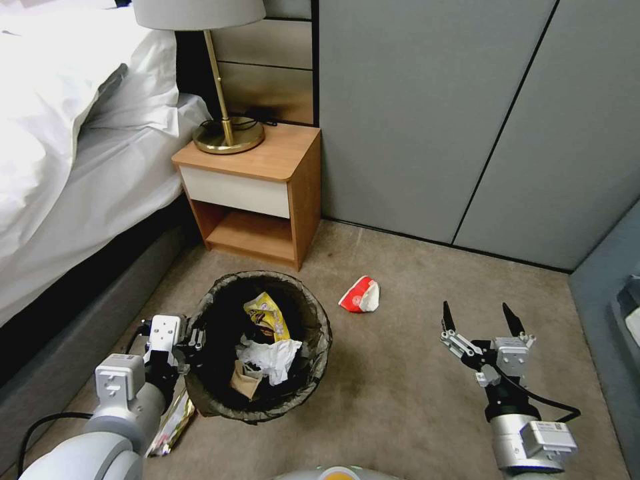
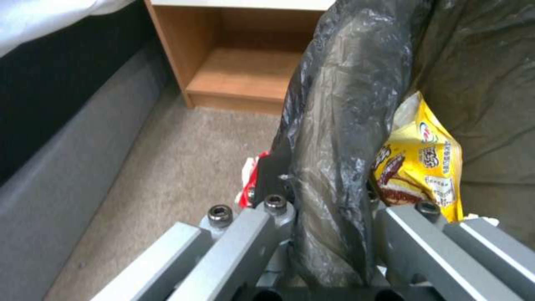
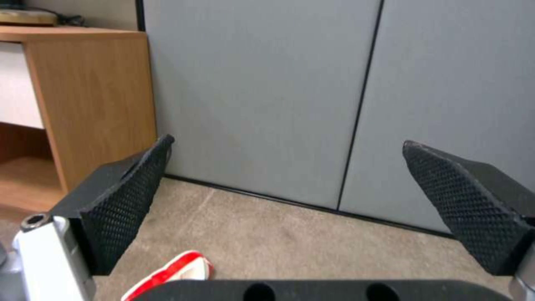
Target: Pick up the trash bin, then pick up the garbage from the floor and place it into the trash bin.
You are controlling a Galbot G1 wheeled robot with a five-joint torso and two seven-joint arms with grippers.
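The trash bin (image 1: 260,347), lined with a dark bag, hangs just above the floor (image 1: 413,387) at the lower left. My left gripper (image 1: 195,341) is shut on its near-left rim; the left wrist view shows the left gripper (image 2: 329,200) pinching the bag-covered rim (image 2: 340,125). Inside lie garbage pieces: a yellow wrapper (image 1: 268,317) (image 2: 424,167), white tissue (image 1: 270,357) and brown paper (image 1: 243,380). A red-white wrapper (image 1: 360,295) (image 3: 173,276) lies on the carpet, ahead and left of my open right gripper (image 1: 480,319) (image 3: 288,144). A shiny wrapper (image 1: 172,421) lies beneath my left arm.
A wooden nightstand (image 1: 257,193) with a brass lamp (image 1: 228,133) stands behind the bin. The bed (image 1: 73,180) runs along the left. Grey wall panels (image 1: 453,120) close the back and a grey edge (image 1: 613,320) the right. Open carpet lies between the bin and the right gripper.
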